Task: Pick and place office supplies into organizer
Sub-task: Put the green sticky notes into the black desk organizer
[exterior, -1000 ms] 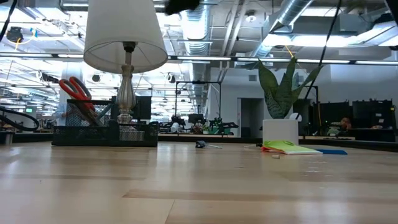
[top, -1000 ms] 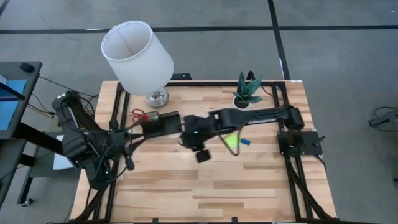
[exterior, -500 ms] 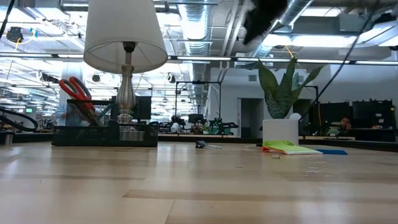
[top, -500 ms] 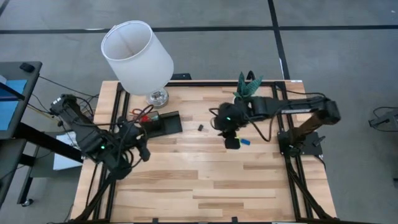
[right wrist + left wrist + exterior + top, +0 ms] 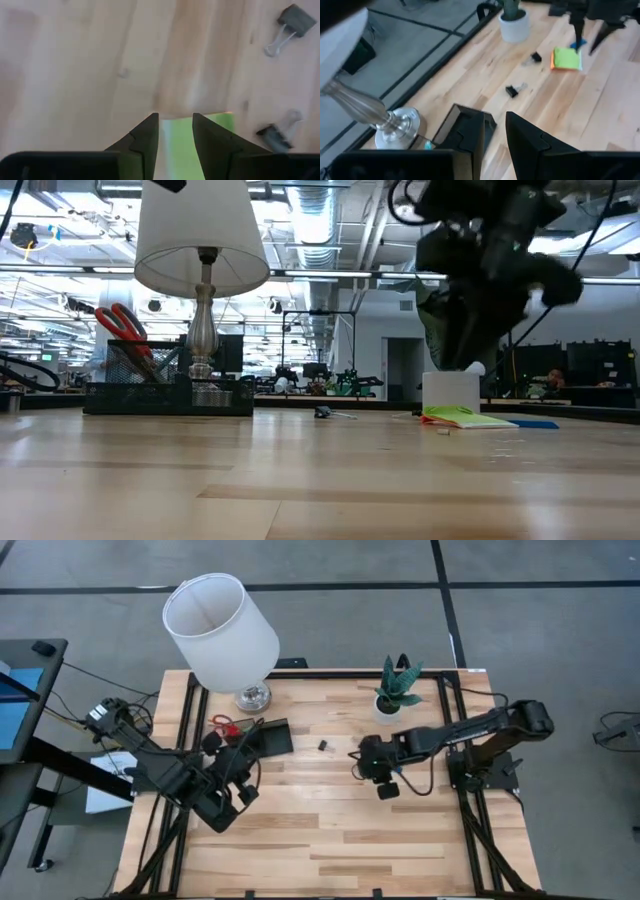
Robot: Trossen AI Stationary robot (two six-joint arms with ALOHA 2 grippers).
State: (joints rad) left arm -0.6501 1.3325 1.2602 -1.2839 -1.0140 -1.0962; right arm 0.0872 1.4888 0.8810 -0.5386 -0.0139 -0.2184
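Wooden table (image 5: 330, 830) carries the lamp (image 5: 221, 622), then the organizer (image 5: 262, 738) already holding scissors (image 5: 224, 726). Right tool (image 5: 173, 131), fingers narrowly parted and empty, hangs above the sticky-note pad (image 5: 567, 58); binder clips (image 5: 512, 90) remain loose. Left tool (image 5: 494, 131), slightly open, waits near the organizer.

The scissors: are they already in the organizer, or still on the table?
In. The low view shows the scissors standing handles-up in the organizer, beside the lamp; the high view shows the red handles there too.
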